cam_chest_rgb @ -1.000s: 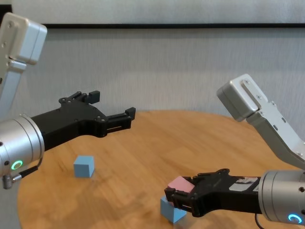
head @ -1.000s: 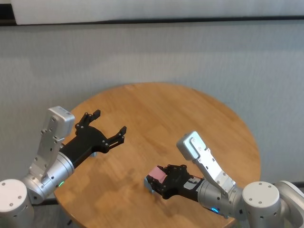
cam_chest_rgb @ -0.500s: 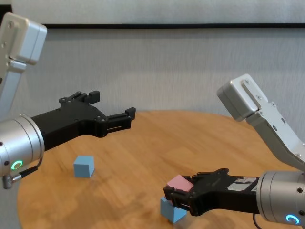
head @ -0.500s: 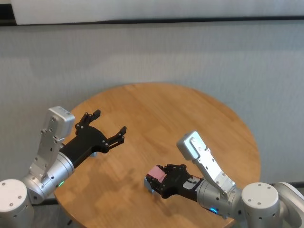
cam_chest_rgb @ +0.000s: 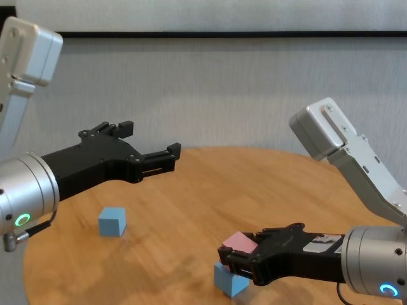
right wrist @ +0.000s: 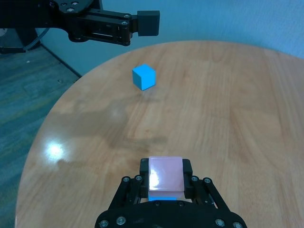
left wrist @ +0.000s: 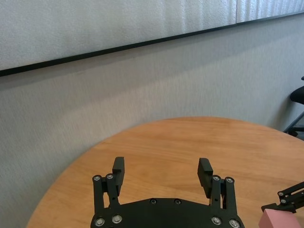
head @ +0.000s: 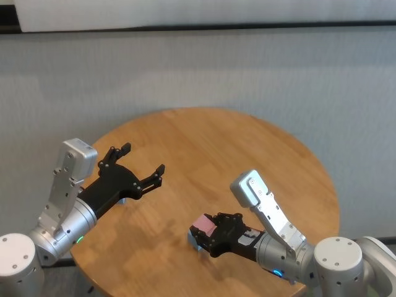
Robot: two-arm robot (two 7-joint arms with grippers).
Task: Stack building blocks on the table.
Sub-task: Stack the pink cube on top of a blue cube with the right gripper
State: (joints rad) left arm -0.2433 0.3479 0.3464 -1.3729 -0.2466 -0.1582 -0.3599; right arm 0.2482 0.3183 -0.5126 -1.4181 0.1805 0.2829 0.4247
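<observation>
Right gripper clamps the pink cube atop a blue cube; left gripper hovers spread wide above the bench.

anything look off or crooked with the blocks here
Slightly: the pink block, gripped by the right claw, sits tilted on the light blue block, not flush. The other blue block sits apart on the table. Nothing looks damaged.

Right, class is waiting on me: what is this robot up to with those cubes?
It is stacking blocks on the round table. The right tool is shut on the pink cube, holding it on top of a light blue cube near the table's front edge. The left tool hangs open above the table, holding nothing. A second light blue cube sits apart, unstacked.
</observation>
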